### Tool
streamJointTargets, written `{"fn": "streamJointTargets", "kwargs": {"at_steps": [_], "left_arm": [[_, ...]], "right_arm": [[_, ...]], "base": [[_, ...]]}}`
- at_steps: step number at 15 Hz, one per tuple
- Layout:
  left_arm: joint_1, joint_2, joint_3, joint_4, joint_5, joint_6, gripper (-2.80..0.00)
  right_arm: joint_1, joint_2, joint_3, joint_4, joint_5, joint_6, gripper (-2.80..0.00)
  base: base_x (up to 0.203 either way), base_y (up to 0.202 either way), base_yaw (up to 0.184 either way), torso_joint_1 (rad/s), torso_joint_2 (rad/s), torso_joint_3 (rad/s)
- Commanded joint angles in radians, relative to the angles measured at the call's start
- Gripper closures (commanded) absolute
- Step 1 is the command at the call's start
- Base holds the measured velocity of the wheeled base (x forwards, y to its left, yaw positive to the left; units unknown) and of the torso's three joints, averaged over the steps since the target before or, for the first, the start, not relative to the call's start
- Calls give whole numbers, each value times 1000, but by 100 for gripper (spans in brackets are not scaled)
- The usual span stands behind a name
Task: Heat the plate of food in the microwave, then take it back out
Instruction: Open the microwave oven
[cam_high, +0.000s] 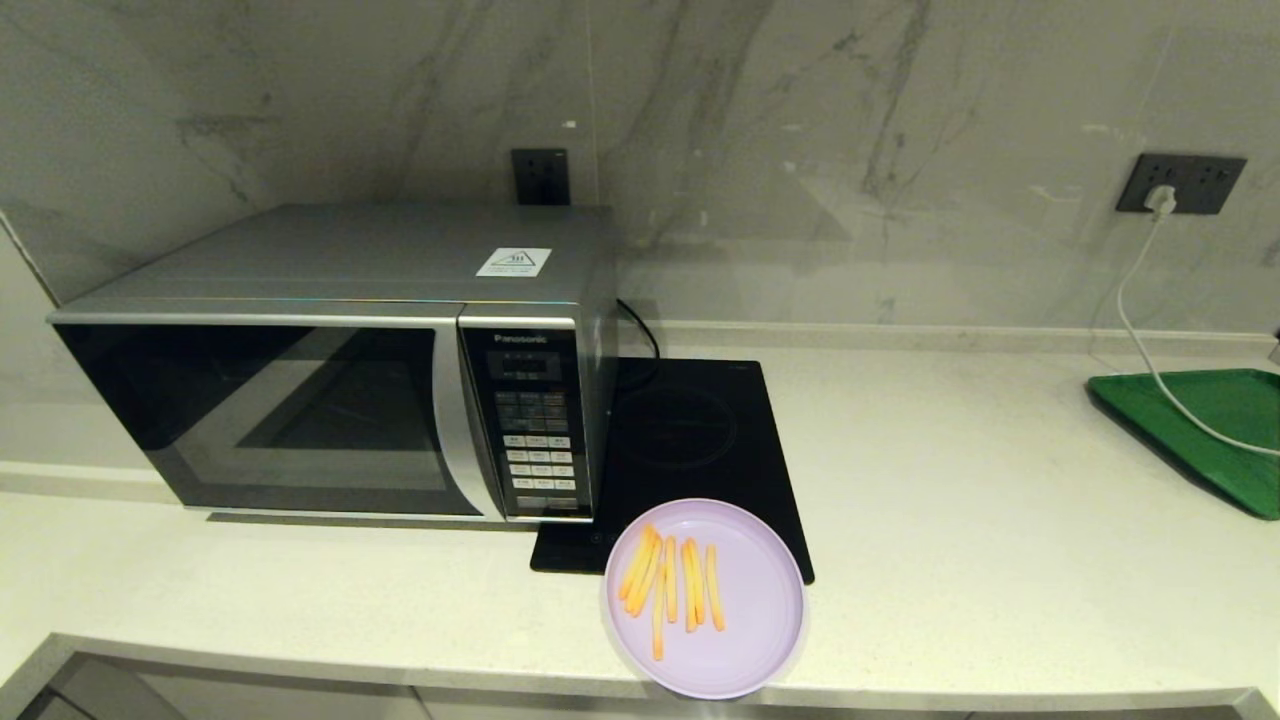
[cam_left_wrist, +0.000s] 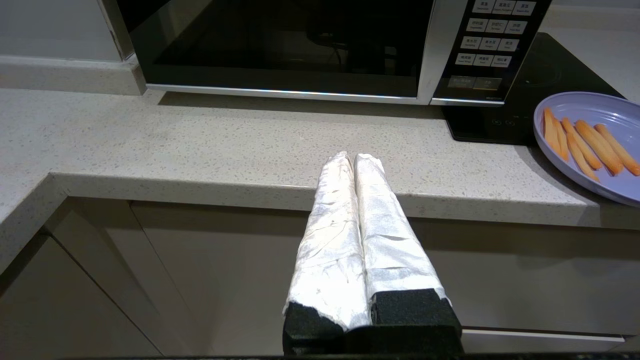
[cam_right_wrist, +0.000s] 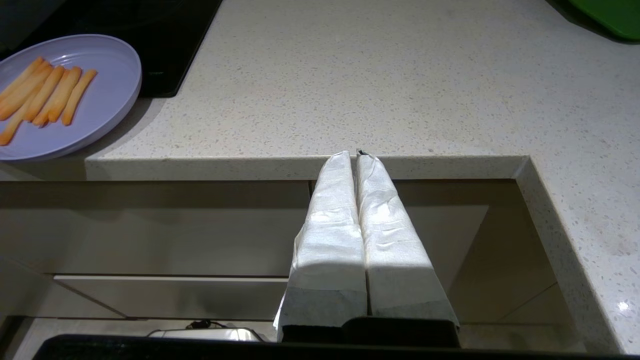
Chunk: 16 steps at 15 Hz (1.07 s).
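The pale lilac plate of food (cam_high: 745, 610) lies at the counter's front edge, partly on the black cooktop, with several orange fries (cam_high: 672, 585) on it. The silver microwave (cam_high: 340, 360) stands to its left, dark glass door closed, keypad (cam_high: 537, 430) on the right side. My left gripper (cam_left_wrist: 354, 159) is shut and empty, low in front of the counter edge, left of the plate (cam_left_wrist: 595, 150). My right gripper (cam_right_wrist: 354, 156) is shut and empty below the counter edge, right of the plate (cam_right_wrist: 100, 100). Neither arm shows in the head view.
A flat black induction cooktop (cam_high: 690, 430) lies right of the microwave. A green tray (cam_high: 1215, 430) sits at the far right with a white cable (cam_high: 1150, 330) running from a wall socket onto it. Cabinet fronts (cam_left_wrist: 200, 280) are under the counter.
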Motion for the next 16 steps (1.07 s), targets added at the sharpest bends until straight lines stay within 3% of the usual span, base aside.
{"fn": "streamJointTargets", "kwargs": {"at_steps": [1, 13, 16], "left_arm": [[0, -1, 1, 0, 0, -1, 0], [0, -1, -1, 3, -1, 45, 0], [0, 6, -106, 21, 0, 60, 0]], "right_arm": [[1, -1, 1, 0, 0, 0, 0], [0, -1, 1, 0, 0, 0, 0], [0, -1, 1, 0, 0, 0, 0]], "base": [[0, 0, 0, 0, 0, 0], [0, 0, 0, 0, 0, 0], [0, 0, 0, 0, 0, 0]]}}
